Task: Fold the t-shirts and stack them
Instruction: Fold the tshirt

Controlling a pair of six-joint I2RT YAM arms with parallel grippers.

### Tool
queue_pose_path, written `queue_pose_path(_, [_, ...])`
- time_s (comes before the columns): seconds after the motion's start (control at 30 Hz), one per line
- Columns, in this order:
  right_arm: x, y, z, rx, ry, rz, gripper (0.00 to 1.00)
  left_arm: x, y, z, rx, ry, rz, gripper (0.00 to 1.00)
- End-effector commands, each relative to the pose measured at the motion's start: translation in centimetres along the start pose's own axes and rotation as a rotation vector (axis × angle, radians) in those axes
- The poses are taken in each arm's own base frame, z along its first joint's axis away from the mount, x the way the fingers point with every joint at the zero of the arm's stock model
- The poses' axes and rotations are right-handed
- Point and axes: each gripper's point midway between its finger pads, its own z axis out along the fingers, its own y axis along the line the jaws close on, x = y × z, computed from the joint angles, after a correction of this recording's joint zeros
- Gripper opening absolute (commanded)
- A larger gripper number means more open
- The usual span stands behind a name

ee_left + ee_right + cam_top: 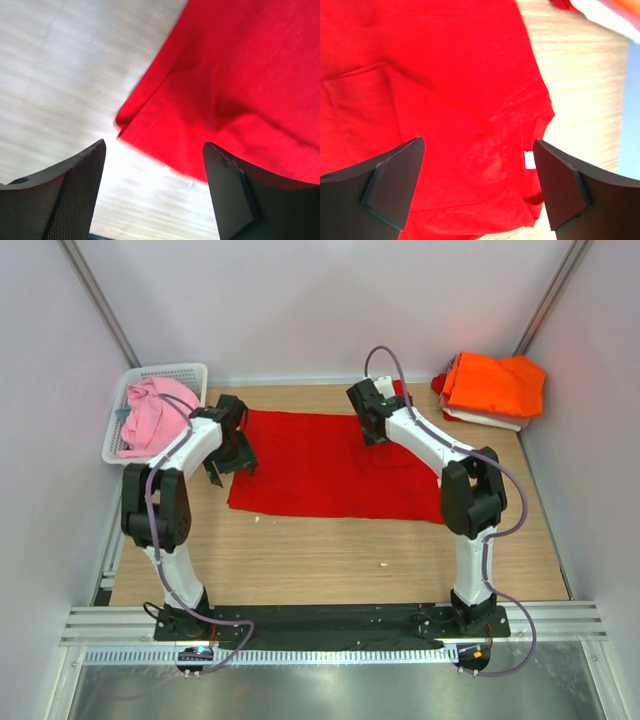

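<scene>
Both pincers gape empty — left gripper (pixel 155 144), right gripper (pixel 479 141) — over the red t-shirt (pixel 330 465) (spread flat).

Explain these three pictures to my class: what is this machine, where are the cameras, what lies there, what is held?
Two robot arms are bolted at the table's near edge. The wide picture looks down from above and behind them; the other two come from wrist cameras, so the dark shapes are each arm's fingers. A red t-shirt lies spread on the wood. A pink t-shirt sits in a white basket, far left; an orange t-shirt tops a folded pile, far right. The left gripper and right gripper hang open over the red shirt's ends, holding nothing.
</scene>
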Motion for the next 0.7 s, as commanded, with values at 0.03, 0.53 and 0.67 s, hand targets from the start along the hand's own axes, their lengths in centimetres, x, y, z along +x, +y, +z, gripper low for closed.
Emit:
queue_pose_path(0.03, [-0.4, -5.6, -3.7, -0.031, -0.072, 0.253, 0.97, -0.3, 2.7, -4.9, 0.017, -0.150, -0.049, 0.80])
queue_pose_path(0.53, [17.5, -6.2, -3.0, -0.346, 0.259, 0.741, 0.94, 6.5, 2.9, 2.1, 0.142, -0.072, -0.148, 0.77])
queue_pose_path(0.67, [18.7, -5.6, -1.8, -0.375, 0.309, 0.770, 0.92, 5.8, 2.8, 3.4, 0.106, -0.080, -0.151, 0.75])
